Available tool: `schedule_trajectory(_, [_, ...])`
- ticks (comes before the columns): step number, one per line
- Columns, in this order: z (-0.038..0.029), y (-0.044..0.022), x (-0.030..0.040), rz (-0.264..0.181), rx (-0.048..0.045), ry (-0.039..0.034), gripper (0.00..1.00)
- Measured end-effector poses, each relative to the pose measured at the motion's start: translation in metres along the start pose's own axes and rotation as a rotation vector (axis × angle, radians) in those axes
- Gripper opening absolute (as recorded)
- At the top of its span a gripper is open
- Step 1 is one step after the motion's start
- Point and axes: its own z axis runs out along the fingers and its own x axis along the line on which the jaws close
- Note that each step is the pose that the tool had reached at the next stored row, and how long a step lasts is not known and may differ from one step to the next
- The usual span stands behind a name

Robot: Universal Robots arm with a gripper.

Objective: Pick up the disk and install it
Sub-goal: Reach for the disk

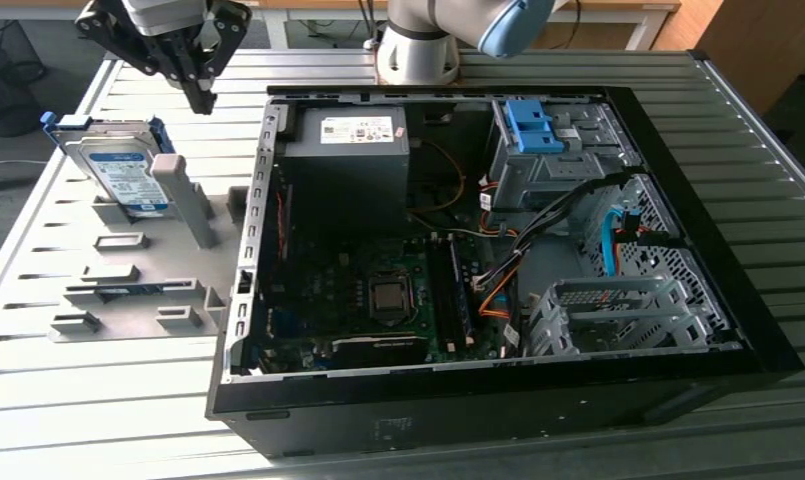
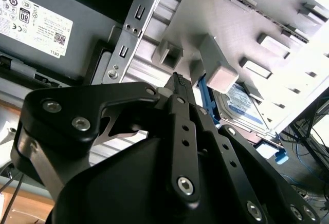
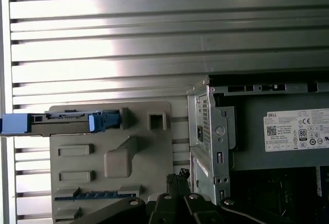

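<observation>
Showing gripper (image 1: 203,100) partly cut off above, with jaws pressed together, pinching nothing. Holding disk (image 1: 119,168) upright in grey rack (image 1: 129,312), partly masked by post (image 1: 189,200), just beside open case (image 1: 509,405).

Gripper (image 2: 178,82), seemingly closed, hovers near the disk (image 2: 245,106) on its grey stand (image 2: 231,23)

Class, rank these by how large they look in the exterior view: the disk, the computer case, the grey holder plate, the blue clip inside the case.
1. computer case
2. grey holder plate
3. disk
4. blue clip
None look close.
</observation>
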Motion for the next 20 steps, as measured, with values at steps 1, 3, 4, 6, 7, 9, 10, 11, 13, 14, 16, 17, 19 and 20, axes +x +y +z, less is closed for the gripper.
schedule_trajectory(1, [0.0,0.0,0.0001,0.0,0.0001,0.0001,0.11])
schedule_trajectory(3, [0.0,0.0,0.0001,0.0,0.0,0.0001,0.11])
schedule_trajectory(4, [0.0,0.0,0.0001,0.0,0.0,0.0001,0.11])
schedule_trajectory(6, [0.0,-0.0001,0.0009,0.0,0.0,0.0001,0.11])
schedule_trajectory(7, [0.0,-0.0001,0.0012,0.0,0.0,0.0001,0.11])
schedule_trajectory(9, [0.0,-0.0001,0.0022,0.0,0.0,0.0001,0.11])
schedule_trajectory(10, [0.0,-0.0002,0.0028,0.0,0.0,0.0001,0.11])
schedule_trajectory(11, [0.0,-0.0002,0.0034,0.0,0.0,0.0001,0.11])
schedule_trajectory(13, [-0.0001,-0.0002,0.0046,0.0,0.0,0.0001,0.11])
schedule_trajectory(14, [0.0,-0.0002,0.0052,0.0,0.0,0.0001,0.11])
schedule_trajectory(16, [-0.0001,-0.0002,0.0062,0.0,0.0,0.0001,0.11])
schedule_trajectory(17, [-0.0001,-0.0002,0.0069,0.0,0.0,0.0002,0.11])
schedule_trajectory(19, [0.0,-0.0002,0.008,0.0,0.0,0.0001,0.11])
schedule_trajectory(20, [0.0,-0.0002,0.0085,0.0,0.0,0.0,0.11])
